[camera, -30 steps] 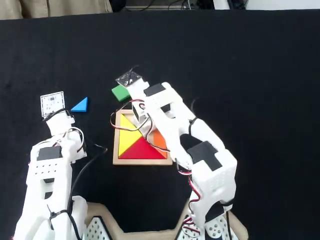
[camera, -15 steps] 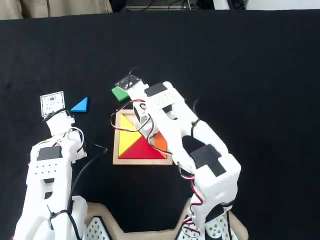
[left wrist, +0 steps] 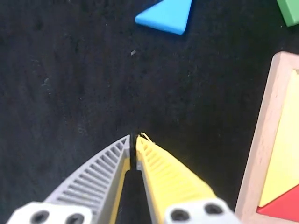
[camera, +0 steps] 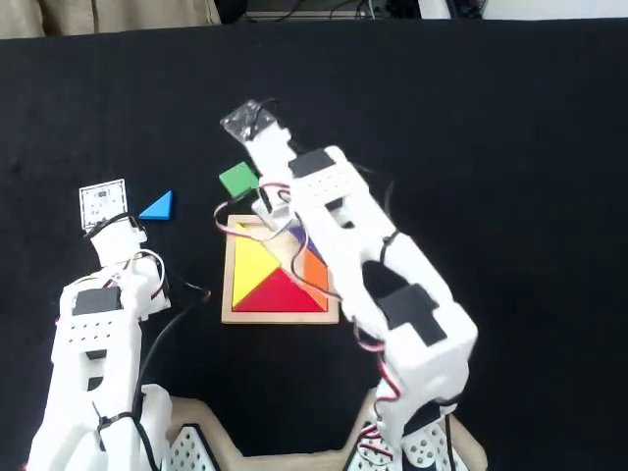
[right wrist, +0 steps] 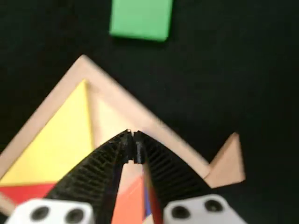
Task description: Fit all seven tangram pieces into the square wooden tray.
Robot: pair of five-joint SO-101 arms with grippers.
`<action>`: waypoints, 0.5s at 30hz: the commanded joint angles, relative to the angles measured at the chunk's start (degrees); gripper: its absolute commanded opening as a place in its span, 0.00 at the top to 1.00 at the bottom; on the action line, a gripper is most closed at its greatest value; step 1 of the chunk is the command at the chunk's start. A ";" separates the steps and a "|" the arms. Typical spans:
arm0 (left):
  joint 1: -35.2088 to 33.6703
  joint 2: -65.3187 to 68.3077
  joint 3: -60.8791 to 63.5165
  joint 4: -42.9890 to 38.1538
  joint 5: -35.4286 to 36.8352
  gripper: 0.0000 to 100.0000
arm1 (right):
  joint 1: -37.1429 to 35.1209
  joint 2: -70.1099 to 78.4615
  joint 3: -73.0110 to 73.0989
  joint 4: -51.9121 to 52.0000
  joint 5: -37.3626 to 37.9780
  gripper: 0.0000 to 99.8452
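Observation:
The square wooden tray (camera: pixel 228 285) lies at the table's middle and holds a yellow triangle (camera: pixel 253 265), a red triangle (camera: pixel 280 292), an orange piece (camera: pixel 312 267) and a dark blue piece (camera: pixel 294 233). A green square (camera: pixel 238 180) lies just beyond the tray's far left corner. Left of that rests a blue triangle (camera: pixel 157 206). My right gripper (right wrist: pixel 133 140) is shut and empty above bare wood near that corner of the tray (right wrist: pixel 44 112), with the green square (right wrist: pixel 140 18) ahead. My left gripper (left wrist: pixel 134 138) is shut and empty over the cloth, short of the blue triangle (left wrist: pixel 163 16).
Black cloth covers the whole table. The tray's rim (left wrist: pixel 261 140) runs beside my left gripper. The right arm (camera: pixel 343 245) stretches over the tray's right half. Cream fabric (camera: pixel 108 15) lies past the table's far left edge.
The right arm's wrist has lifted and swung toward the far side, so the green square now shows in full. The left arm has kept still.

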 commanded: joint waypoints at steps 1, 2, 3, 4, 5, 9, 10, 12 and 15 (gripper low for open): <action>0.66 -1.49 0.04 -0.79 0.53 0.97 | 2.29 4.88 -9.89 3.16 0.79 0.92; 0.66 -1.49 0.04 -0.79 0.53 0.97 | 2.29 6.46 -12.26 5.54 2.02 0.89; 0.66 -1.49 0.04 -0.79 0.53 0.97 | 1.93 8.04 -14.46 8.09 4.13 0.85; 0.66 -1.49 -0.04 -0.79 0.53 0.97 | 1.58 9.36 -16.57 10.37 7.38 0.83; 0.66 -1.49 -0.13 -0.88 0.53 0.97 | 0.88 10.59 -18.59 12.48 11.16 0.82; 0.31 -1.49 0.13 -2.55 0.53 0.97 | -0.26 13.93 -25.54 17.49 20.40 0.84; 0.31 -1.49 0.13 -2.55 0.53 0.97 | -0.26 14.55 -27.21 18.29 21.36 0.84; 0.31 -1.49 0.13 -2.55 0.53 0.97 | -0.26 15.78 -30.37 19.60 22.42 0.84; 0.40 -1.49 0.13 -2.55 0.53 0.97 | -0.79 17.54 -34.24 23.12 25.05 0.84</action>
